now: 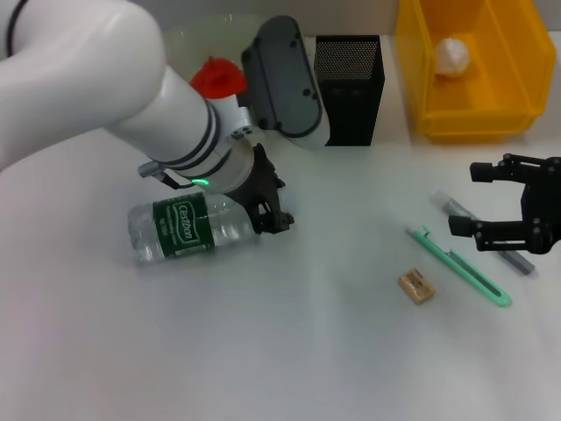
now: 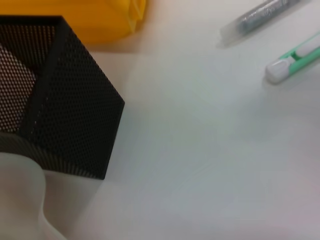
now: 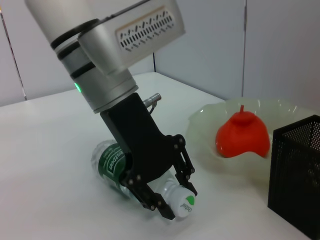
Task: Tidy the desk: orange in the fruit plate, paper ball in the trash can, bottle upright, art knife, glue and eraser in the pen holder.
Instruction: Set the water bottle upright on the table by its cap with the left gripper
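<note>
Left gripper (image 1: 267,210) has its fingers closed round the neck end of the clear plastic water bottle with green label (image 1: 180,228), lying flat on the white desk (image 1: 307,351): pivot slowly about its base, release only once vertical; right gripper (image 1: 517,206) hangs open, empty, over the grey glue stick (image 1: 482,232).

Glossy white, rounded arm casing, ringed with thin black bands near the wrist, with a small green indicator light glowing beneath. Silver-grey wrist housing with a slotted vent panel and a protruding metal connector, ending in the left end effector (image 3: 170,192) of matte black linkages and screws. At the right, a matching black right end effector (image 1: 513,203), angular and open-framed.
</note>
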